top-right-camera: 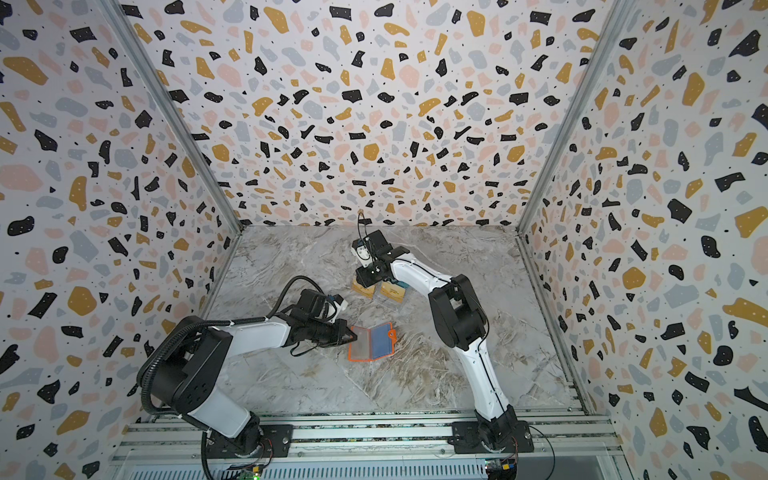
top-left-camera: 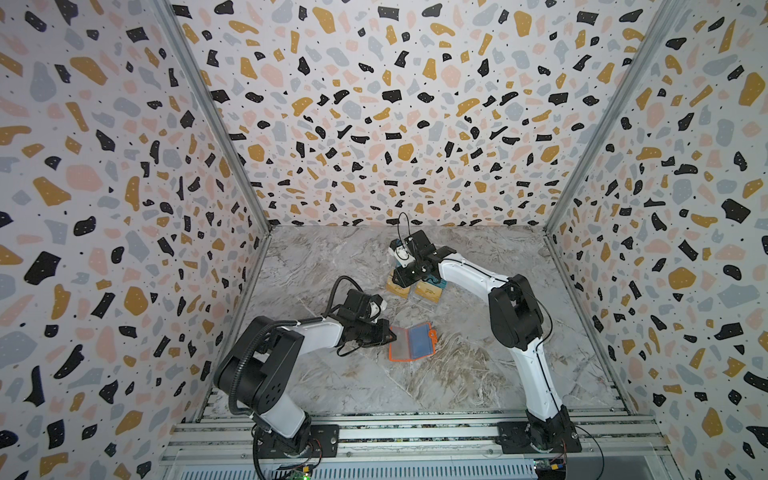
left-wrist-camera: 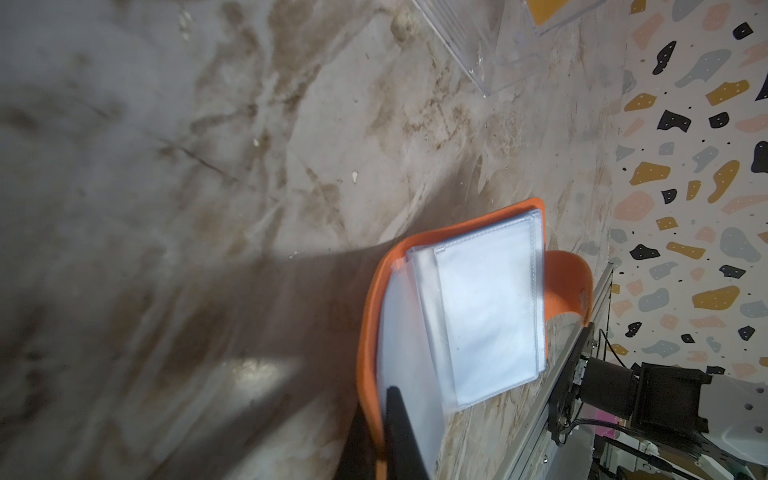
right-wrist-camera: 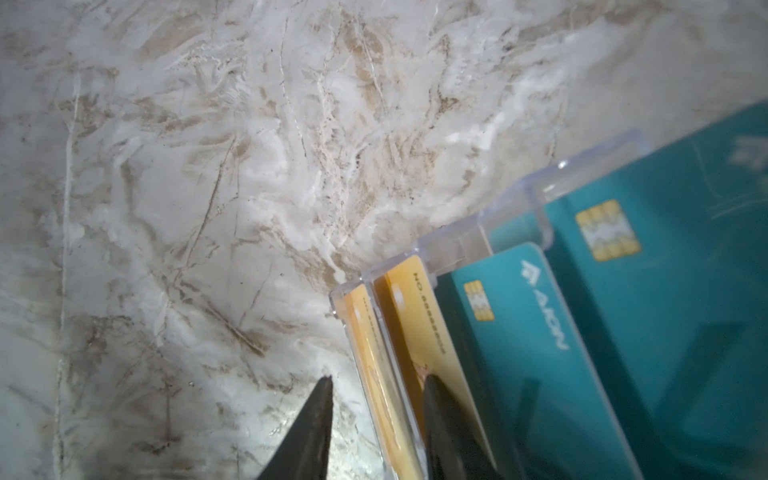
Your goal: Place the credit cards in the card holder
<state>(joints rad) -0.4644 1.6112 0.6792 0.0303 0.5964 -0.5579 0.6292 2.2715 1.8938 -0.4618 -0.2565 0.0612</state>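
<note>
cards [right-wrist-camera: 415, 324] sit in rack [right-wrist-camera: 457, 241]; your right end effector [right-wrist-camera: 380, 378] spread astride one, left end effector [top-left-camera: 390, 336] pinching holder [top-left-camera: 419, 340] edge.

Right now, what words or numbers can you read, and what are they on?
"NO. 888888": on the second gold credit card in the clear rack; last digits blurred.
"AION", as it seems: white letters on the near teal card.
Front gold card and far teal card: print too blurred.
</note>
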